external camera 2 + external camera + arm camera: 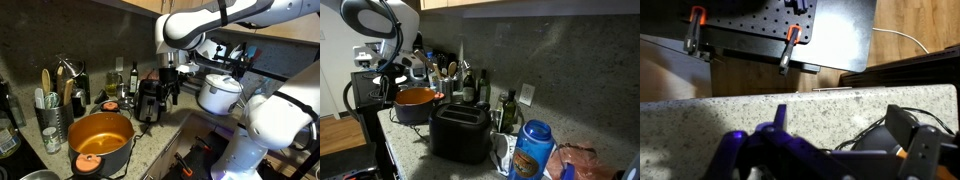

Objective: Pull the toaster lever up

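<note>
The black two-slot toaster (459, 134) stands on the granite counter, and it also shows in an exterior view (149, 100). Its lever is not clear in any view. My gripper (386, 82) hangs over the counter's front edge, beside the toaster and apart from it (170, 78). In the wrist view the gripper (845, 130) is open and empty, its fingers spread over speckled counter and a black cable (855, 135). The toaster cannot be made out there.
A dark pot with an orange inside (416, 102) (100, 141) sits beside the toaster. Bottles (472, 86) and utensils (50, 105) line the back wall. A blue-lidded bottle (532, 150) stands near the toaster. A white rice cooker (219, 93) sits beyond.
</note>
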Available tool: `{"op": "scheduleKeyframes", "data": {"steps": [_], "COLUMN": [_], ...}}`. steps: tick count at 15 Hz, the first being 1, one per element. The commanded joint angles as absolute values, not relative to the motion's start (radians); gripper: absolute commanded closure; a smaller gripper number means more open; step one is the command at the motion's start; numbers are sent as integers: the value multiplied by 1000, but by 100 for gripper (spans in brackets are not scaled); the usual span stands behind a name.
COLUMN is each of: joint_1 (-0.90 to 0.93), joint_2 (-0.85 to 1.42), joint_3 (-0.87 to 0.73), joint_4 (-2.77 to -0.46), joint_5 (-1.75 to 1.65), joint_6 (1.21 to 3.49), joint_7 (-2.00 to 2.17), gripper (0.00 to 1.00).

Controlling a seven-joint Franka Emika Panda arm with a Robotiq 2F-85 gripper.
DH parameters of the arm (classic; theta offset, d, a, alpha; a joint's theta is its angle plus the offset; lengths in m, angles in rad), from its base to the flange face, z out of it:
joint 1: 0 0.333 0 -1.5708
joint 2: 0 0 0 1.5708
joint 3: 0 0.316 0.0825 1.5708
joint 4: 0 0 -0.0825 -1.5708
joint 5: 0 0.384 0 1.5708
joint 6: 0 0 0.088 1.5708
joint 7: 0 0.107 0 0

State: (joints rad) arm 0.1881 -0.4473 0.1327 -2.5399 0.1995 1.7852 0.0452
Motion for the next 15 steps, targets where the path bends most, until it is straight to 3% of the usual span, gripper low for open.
{"op": "scheduleKeyframes", "data": {"steps": [1, 15], "joint_1": [186, 218], "joint_2": [-356, -167], "joint_3": [192, 301], "joint_4": [-2485, -2455], "joint_5": [122, -297], "joint_6": [1790, 1897], "joint_7": [76, 200], "gripper": [0, 0]}}
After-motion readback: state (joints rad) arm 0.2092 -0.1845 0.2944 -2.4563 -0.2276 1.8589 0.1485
